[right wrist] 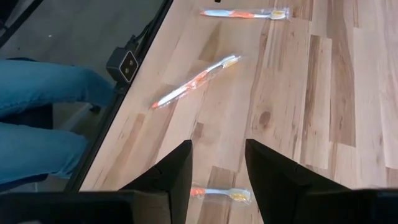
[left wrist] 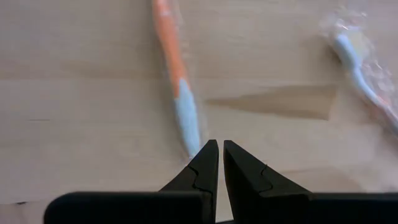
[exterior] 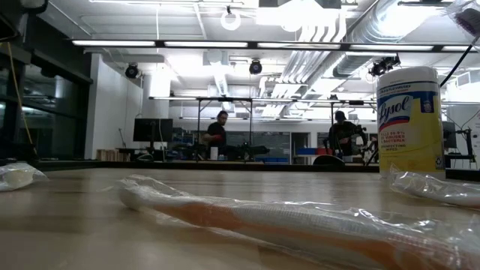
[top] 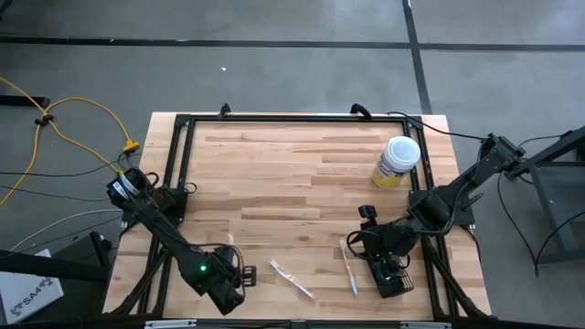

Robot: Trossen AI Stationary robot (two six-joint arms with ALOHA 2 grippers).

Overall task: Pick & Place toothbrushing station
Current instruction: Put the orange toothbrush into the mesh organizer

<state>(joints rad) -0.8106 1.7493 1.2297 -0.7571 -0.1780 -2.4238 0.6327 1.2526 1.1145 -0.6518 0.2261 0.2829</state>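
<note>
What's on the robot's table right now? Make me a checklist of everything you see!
Surface: wooden table, black frame around it.
Job's things: three wrapped toothbrushes; black mesh basket, it seems, right by the right claw.
Clutter: yellow wipes can, upright.
Claws: left claw shut, empty, near a toothbrush; right claw open, empty.
Cables: yellow cable on the floor.
Surroundings: legs in jeans beside the table; people far behind.

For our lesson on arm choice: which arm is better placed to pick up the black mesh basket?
Probably the right: the basket lies at that arm's end and the right gripper is open. The left gripper is shut, farther off, by a wrapped toothbrush.
</note>
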